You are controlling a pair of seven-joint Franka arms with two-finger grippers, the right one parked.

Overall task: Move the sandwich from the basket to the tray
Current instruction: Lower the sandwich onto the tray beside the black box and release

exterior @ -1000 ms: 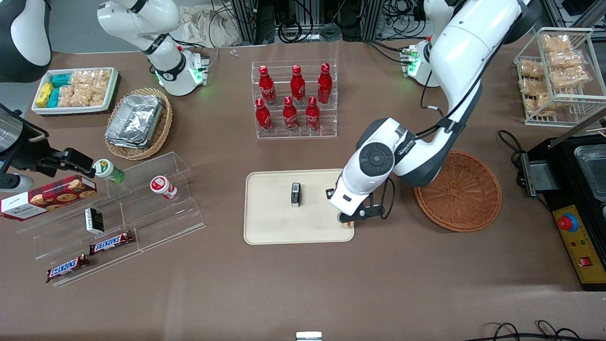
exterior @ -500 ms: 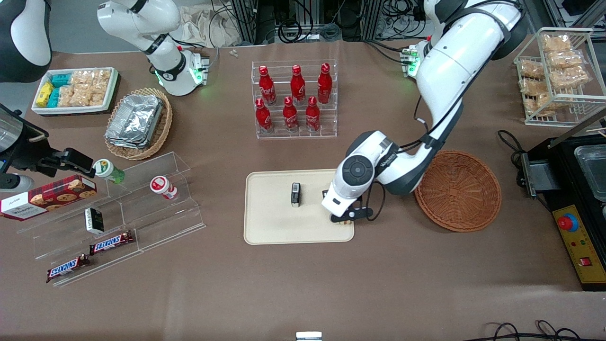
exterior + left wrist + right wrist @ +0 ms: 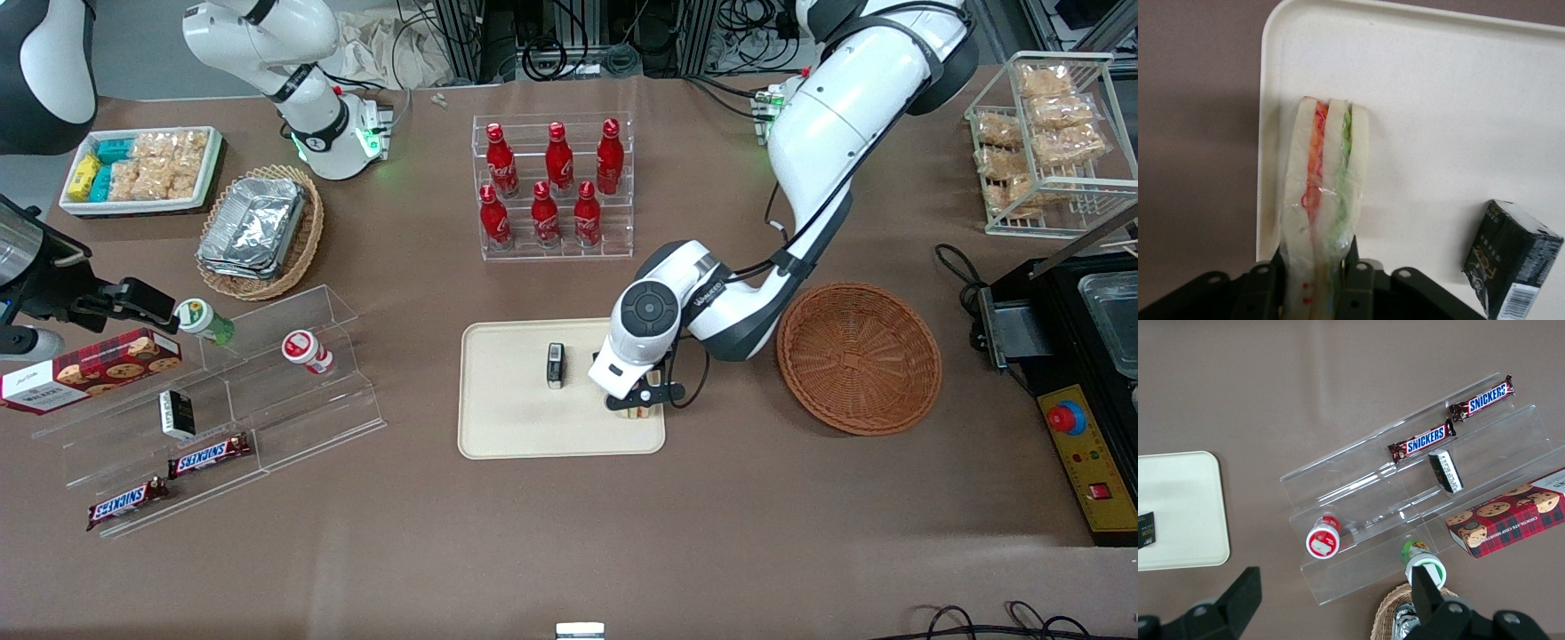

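My left gripper [image 3: 637, 404] hangs over the beige tray [image 3: 507, 427], near the tray's edge toward the working arm's end, opening around the sandwich [image 3: 1326, 193]. The sandwich is a wrapped wedge of pale bread with orange-red and green filling, upright between the two fingers [image 3: 1358, 280] above the tray's corner [image 3: 1291, 40]. In the front view only a sliver of the sandwich [image 3: 635, 412] shows under the wrist. The reddish-brown wicker basket [image 3: 859, 357] stands empty beside the tray, toward the working arm's end.
A small black box [image 3: 555, 365] stands on the tray near its middle, also seen as the black box [image 3: 1511, 257] beside the sandwich. A rack of red bottles [image 3: 553, 187] stands farther from the front camera. Clear acrylic shelves [image 3: 267, 391] with snacks lie toward the parked arm's end.
The left arm has carried the sandwich from the tray's outer edge farther in over the tray, toward the black box. The grip has begun to open.
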